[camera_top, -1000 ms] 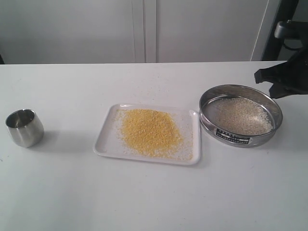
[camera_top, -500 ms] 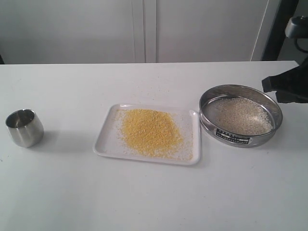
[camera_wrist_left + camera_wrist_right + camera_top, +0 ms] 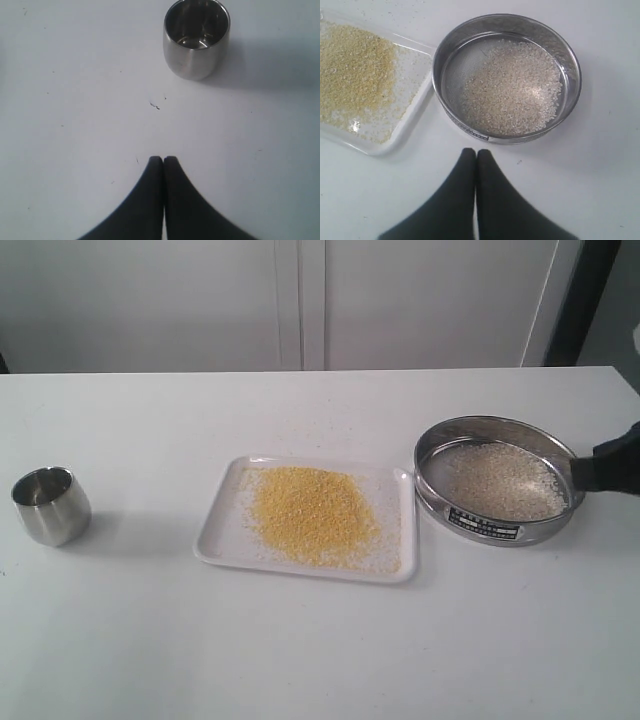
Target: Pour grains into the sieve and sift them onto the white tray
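The right gripper (image 3: 476, 151) has its jaws pressed together and holds nothing. In the exterior view it sits at 3 o'clock of the sieve (image 3: 440, 75), near its rim. The one sieve holds whitish grains (image 3: 512, 90) on its mesh. At its 9 o'clock, just beside it, lies the one white tray (image 3: 215, 535), carrying a pile of yellow grains (image 3: 312, 512) fringed with pale ones. The left gripper (image 3: 163, 159) is likewise closed on nothing, over the table (image 3: 300, 660). One steel cup (image 3: 192, 60) stands ahead of it, at the tray's 9 o'clock and well apart.

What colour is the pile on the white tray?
The pile is yellow, whitish at edges; best in exterior view.
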Controlling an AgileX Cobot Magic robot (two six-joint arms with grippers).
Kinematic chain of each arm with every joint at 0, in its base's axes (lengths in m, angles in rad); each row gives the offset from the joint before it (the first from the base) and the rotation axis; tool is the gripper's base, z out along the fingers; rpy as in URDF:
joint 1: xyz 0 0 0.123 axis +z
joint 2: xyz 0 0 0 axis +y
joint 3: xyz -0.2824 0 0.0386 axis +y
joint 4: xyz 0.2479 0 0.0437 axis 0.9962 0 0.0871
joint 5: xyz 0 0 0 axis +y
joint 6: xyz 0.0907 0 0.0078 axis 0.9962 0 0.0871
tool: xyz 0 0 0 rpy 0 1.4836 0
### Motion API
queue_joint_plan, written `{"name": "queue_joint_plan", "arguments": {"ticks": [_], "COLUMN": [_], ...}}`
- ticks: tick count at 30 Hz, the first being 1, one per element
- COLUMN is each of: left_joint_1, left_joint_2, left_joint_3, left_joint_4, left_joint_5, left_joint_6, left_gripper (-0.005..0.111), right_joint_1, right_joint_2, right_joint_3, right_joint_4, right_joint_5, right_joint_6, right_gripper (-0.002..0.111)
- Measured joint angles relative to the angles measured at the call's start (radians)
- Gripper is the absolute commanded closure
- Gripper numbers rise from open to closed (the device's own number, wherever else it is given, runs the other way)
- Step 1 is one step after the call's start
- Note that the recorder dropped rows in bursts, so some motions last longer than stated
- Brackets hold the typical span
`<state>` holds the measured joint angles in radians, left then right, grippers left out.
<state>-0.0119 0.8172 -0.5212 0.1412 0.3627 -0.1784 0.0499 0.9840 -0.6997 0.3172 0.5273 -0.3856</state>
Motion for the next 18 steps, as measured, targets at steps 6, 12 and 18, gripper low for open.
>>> {"name": "queue_joint_plan", "arguments": {"ticks": [6,12,18], "left_joint_1": [0.000,0.000,0.000], "left_joint_2": [0.000,0.000,0.000], "left_joint_3": [0.000,0.000,0.000], "left_joint_4": [0.000,0.000,0.000], "left_joint_5": [0.000,0.000,0.000], "left_joint_6": [0.000,0.000,0.000], "left_gripper": [0.107,0.107,0.107], "right_joint_1": [0.000,0.011,0.042], "right_joint_2": [-0.148,-0.231,-0.314], "right_joint_3": [0.101,0.130,0.175], "right_joint_4": [0.002,0.034,0.043], "right_joint_5": [-0.052,-0.069,-0.117], "right_joint_6": [-0.004,-0.017,-0.026], "right_gripper": [0.108,0.108,0.108]}}
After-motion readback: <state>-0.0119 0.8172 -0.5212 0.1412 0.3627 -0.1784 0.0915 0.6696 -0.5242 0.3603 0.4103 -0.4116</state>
